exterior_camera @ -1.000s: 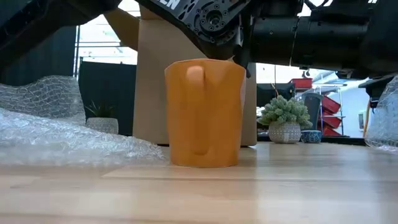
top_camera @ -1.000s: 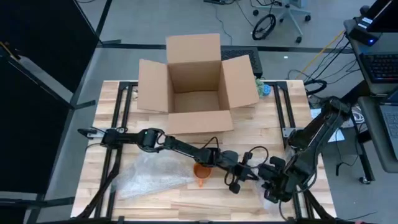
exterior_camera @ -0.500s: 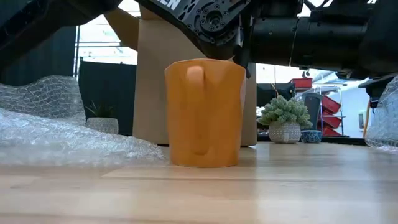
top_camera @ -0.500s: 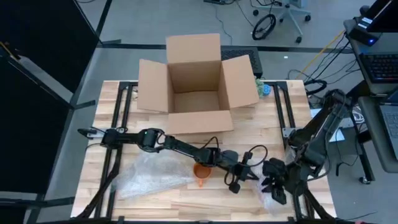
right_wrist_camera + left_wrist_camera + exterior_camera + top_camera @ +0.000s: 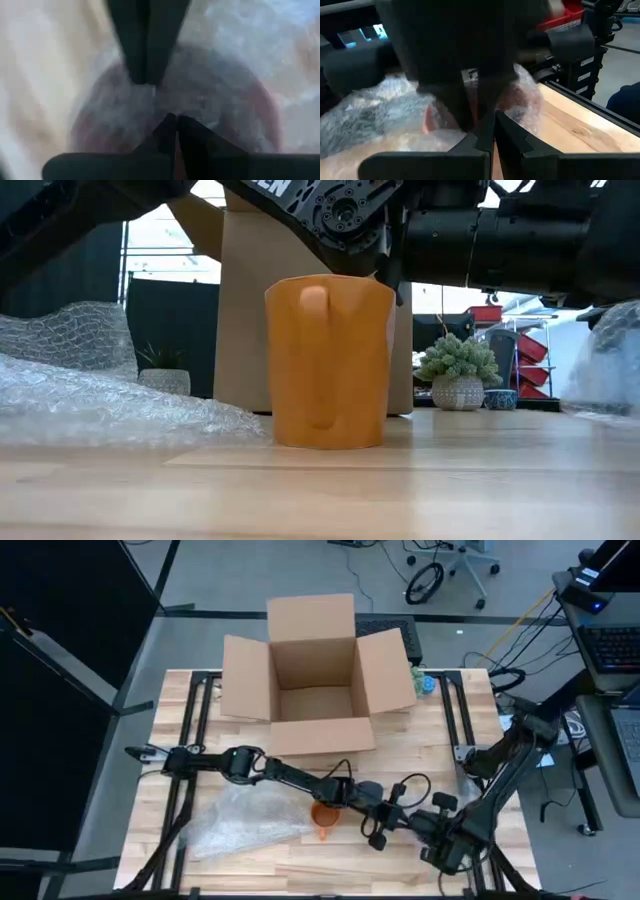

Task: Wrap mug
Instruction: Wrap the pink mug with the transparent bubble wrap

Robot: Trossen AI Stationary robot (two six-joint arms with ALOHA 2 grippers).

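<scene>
On the near left of the table lies a bubble wrap sheet (image 5: 245, 818), and just right of it stands the orange mug (image 5: 324, 817), upright and unwrapped, with our left gripper (image 5: 381, 830) low beside it, fingers pressed together. Our right gripper (image 5: 432, 848) has stayed well right of the orange mug in the past second, fingers pinching a second bubble wrap piece (image 5: 210, 105). We judge wrapping is already under way on a pink mug at the right.
</scene>
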